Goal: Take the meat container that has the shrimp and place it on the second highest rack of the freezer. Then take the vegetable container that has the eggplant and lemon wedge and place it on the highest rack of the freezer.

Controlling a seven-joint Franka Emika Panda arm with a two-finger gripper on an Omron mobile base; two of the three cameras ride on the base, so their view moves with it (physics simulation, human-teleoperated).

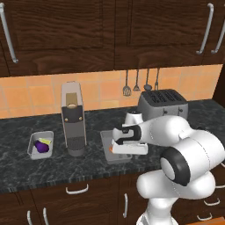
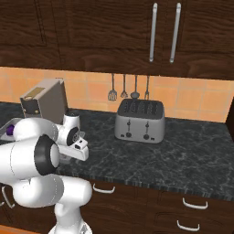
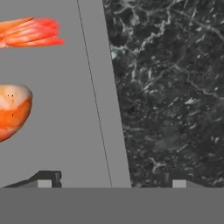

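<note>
- We see the white arm's two-finger gripper (image 3: 113, 181) low over the flat grey meat tray (image 1: 107, 139) that holds the small curled orange-red shrimp (image 3: 13, 111), on the black speckled stone counter (image 1: 17, 166) just right of the tall grey coffee machine (image 1: 72, 118).
- In the hand view the jaws stand wide apart and straddle the tray's side wall (image 3: 109, 131): one fingertip (image 3: 46, 179) sits over the tray floor, the other (image 3: 179, 180) over bare counter. Nothing is pinched yet.
- The shrimp lies inside the tray, away from the wall and clear of the inner fingertip.
- The second grey tray (image 1: 40, 145), with the glossy dark-purple eggplant (image 1: 41, 147) and a pale yellow-green lemon wedge (image 1: 45, 141), sits well to the left, beyond the coffee machine; we judge it untouched.
- The silver four-slot toaster (image 1: 163, 103) stands far right by the orange tiled wall, out of the way.
- Step in hand, as we judge it: gripping the shrimp tray by its rim.
- To do it well: we'd keep the wall centred between the tips, go deep enough for a full bite, then close squarely.
- We'd lift level so the shrimp doesn't slide, and rise clear of the coffee machine before turning away.
</note>
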